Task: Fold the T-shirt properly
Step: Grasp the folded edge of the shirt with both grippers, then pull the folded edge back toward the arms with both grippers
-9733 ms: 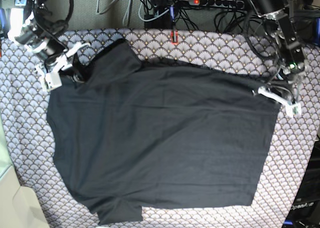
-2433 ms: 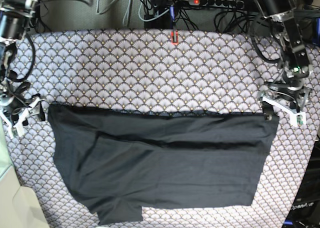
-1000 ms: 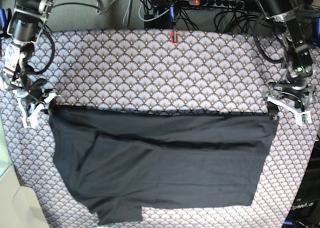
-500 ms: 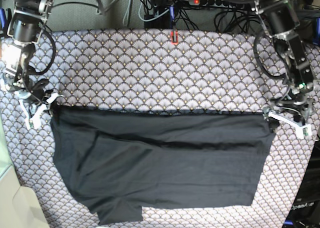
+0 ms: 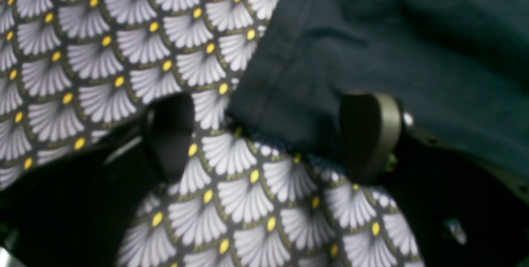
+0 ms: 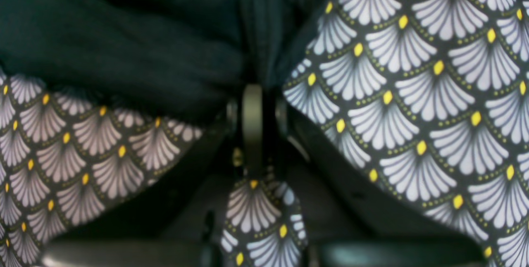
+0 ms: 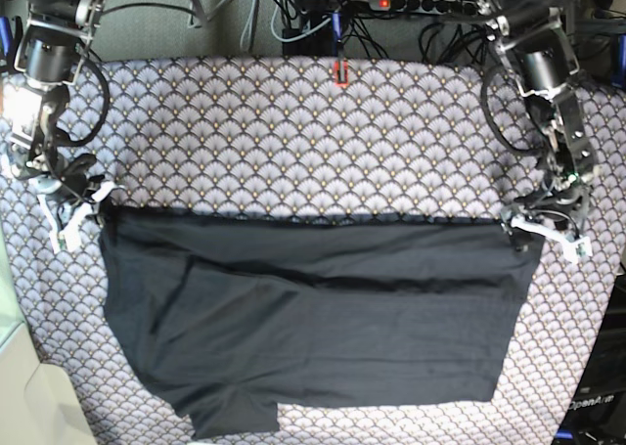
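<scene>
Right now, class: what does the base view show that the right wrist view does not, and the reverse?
Only the base view: the whole T-shirt with its top part folded down, both arms, and a power strip. Only the right wrist view: the right fingers shut on the shirt's edge, up close. Both: the dark shirt lying on the patterned tablecloth.

The T-shirt is soft matt dark cloth; the tablecloth is smooth printed fabric.
</scene>
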Action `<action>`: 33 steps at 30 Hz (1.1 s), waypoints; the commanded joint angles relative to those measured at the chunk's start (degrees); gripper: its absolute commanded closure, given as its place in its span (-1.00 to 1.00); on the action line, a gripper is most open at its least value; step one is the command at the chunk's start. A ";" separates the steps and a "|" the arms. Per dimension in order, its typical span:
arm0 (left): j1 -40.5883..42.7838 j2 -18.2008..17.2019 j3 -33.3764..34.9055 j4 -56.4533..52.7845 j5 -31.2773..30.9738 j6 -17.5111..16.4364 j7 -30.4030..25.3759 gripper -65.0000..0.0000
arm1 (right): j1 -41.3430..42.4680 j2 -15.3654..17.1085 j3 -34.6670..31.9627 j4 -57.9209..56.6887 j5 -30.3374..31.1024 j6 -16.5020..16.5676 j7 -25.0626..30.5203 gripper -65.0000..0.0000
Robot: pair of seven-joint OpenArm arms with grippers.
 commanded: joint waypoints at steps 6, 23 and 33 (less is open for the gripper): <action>-2.19 -0.78 -0.05 -2.29 -0.34 -0.17 -2.00 -0.65 | 0.79 0.85 0.01 0.76 0.45 0.38 0.21 1.00; -2.72 0.10 3.99 -4.84 -0.60 0.18 -3.93 0.68 | 0.53 1.11 0.01 0.76 0.45 0.38 0.21 1.00; -2.19 -0.51 3.90 -3.96 -0.60 0.01 -3.76 1.00 | -1.58 1.20 0.01 1.20 0.54 0.38 0.21 1.00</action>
